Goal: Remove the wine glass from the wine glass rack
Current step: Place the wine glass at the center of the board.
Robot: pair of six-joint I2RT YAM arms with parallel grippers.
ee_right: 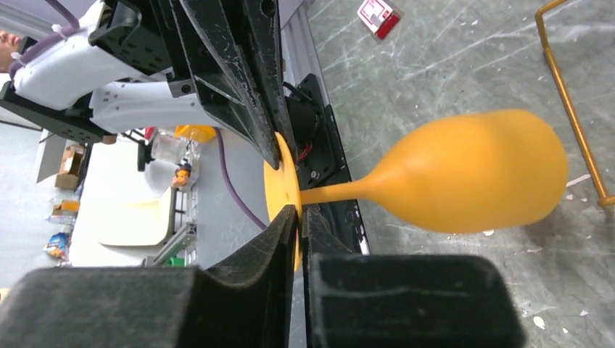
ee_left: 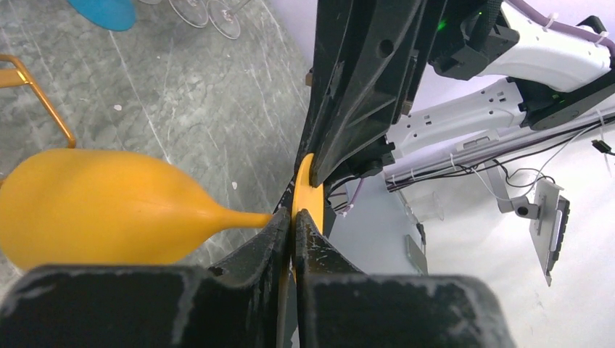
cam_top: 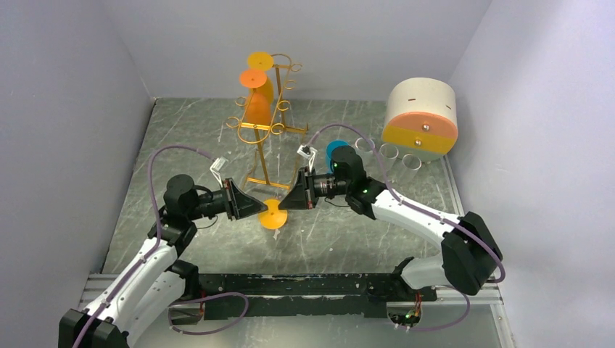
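No text, number or brand can be read in any view. A small red-and-white tag (ee_right: 377, 16) at the top of the right wrist view may carry print, but it is too blurred to make out. The white tag (cam_top: 217, 168) on the left arm's cable and another white tag (cam_top: 307, 152) near the right arm are too small to show any lettering. Cardboard boxes (ee_right: 70, 161) far off in the right wrist view are equally illegible.
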